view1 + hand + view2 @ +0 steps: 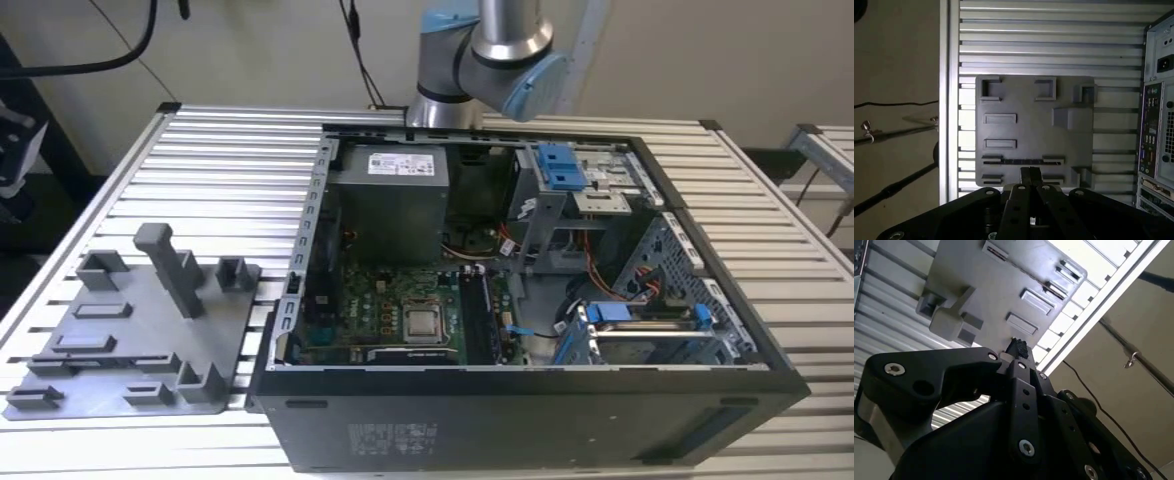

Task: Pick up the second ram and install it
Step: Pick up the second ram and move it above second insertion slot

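- In the first wrist view the second ram (1022,161) is seen as a thin dark strip, apparently set on edge in a long slot of the grey tray (1034,132), between two short brackets.
- Its long axis is laid along that slot, pointing from the tray's outer side toward the computer case (1158,125).
- The gripper (1030,171) is poised above the tray with its fingertips pressed together and nothing grasped. The strip lies just beyond the tips, near its mid-length.
- The seam between the fingers is judged to run across the strip's length, not along it.
- The chips and label cannot be made out, as only the upper edge is presented.
- Part of the tray beside the slot is covered by the gripper body, and the tips are well above the tray.
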{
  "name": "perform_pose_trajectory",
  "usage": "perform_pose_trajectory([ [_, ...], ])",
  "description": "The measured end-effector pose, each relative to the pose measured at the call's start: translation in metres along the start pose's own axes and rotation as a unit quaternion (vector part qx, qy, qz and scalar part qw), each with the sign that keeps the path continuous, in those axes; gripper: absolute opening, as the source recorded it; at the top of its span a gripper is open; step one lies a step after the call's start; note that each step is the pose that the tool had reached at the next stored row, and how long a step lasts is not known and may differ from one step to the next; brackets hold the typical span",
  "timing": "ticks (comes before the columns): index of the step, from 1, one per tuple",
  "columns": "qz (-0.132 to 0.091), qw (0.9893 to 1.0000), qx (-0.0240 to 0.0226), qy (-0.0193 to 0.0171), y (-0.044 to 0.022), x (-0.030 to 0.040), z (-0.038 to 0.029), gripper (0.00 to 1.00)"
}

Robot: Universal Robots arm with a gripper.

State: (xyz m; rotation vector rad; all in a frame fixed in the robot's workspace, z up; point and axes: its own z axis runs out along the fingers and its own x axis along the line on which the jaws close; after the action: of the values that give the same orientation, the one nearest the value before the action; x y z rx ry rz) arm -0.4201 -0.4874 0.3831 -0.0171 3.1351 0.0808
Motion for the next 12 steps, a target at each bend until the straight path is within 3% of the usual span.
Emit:
perform_pose_trajectory([
  [6, -0.04, 0.9992, -0.0001, 0.0019, 0.0, 0.0, 0.0001, 0.11],
  [12, -0.09, 0.996, -0.0001, 0.0046, 0.0, 0.0, 0.0, 0.11],
])
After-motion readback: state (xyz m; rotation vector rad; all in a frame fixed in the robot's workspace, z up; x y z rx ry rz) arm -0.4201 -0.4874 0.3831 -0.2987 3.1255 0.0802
